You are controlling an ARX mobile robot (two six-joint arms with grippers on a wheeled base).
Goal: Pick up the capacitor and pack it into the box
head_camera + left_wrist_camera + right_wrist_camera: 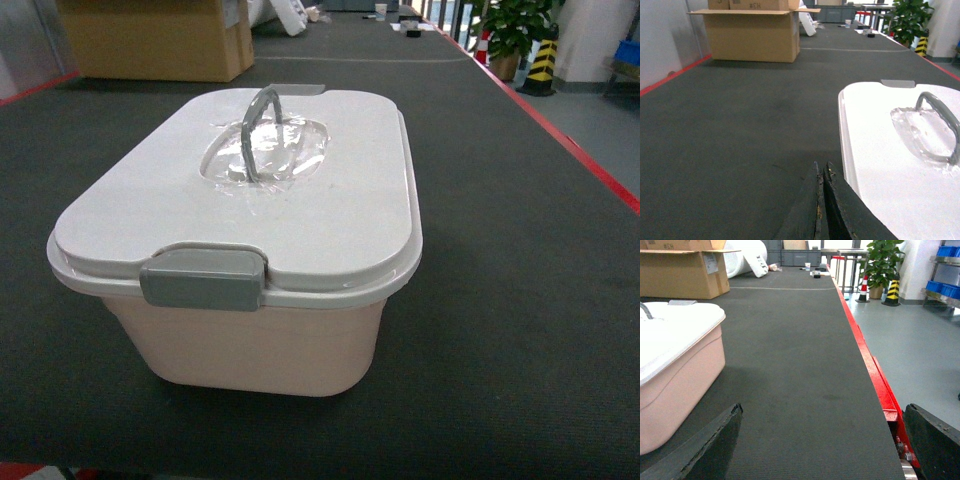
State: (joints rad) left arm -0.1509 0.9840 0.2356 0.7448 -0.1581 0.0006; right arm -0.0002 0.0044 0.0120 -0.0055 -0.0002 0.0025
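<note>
Nearest us, our left tool (821, 200) is pressed shut on nothing, beside the box's left rim; our right tool (820, 450) gapes wide, empty, to the box's right. The box (260, 340) is a smooth pink plastic tub with rounded corners, sitting mid-desk on ribbed dark matting (520, 300). Its white lid (330, 200) is on, grey latch (203, 279) in front, arched grey handle (262, 125) upright. Beyond stands a cardboard carton (160, 40).
</note>
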